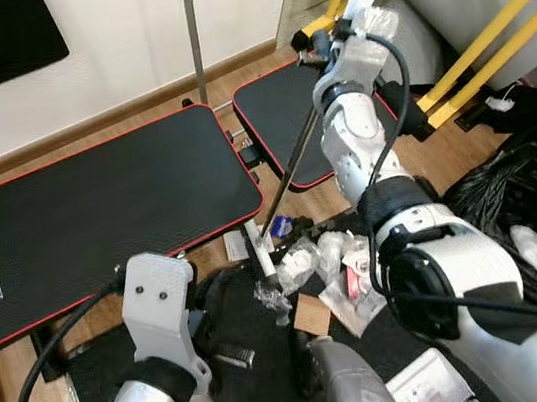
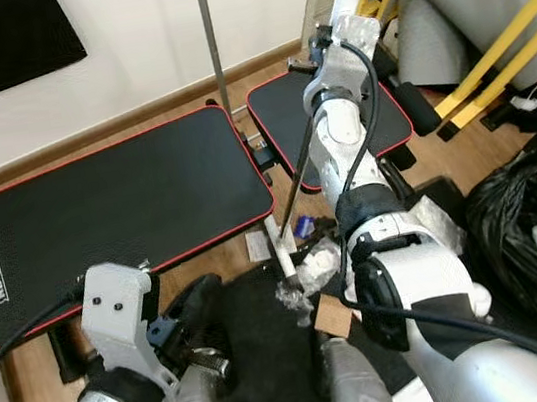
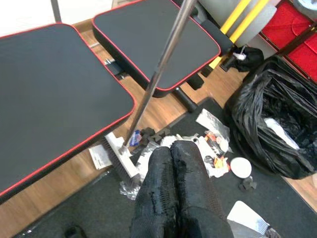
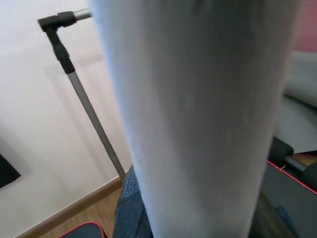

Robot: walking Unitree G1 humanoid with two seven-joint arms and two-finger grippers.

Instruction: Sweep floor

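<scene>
Right end effector (image 1: 326, 46) grips the broom handle (image 1: 295, 172) up high; left end effector (image 3: 178, 198) hangs clenched, empty.

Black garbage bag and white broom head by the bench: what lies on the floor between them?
Crumpled white wrappers and paper scraps litter the dark floor mat between the white broom head and the black garbage bag, seen in the left wrist view.
</scene>
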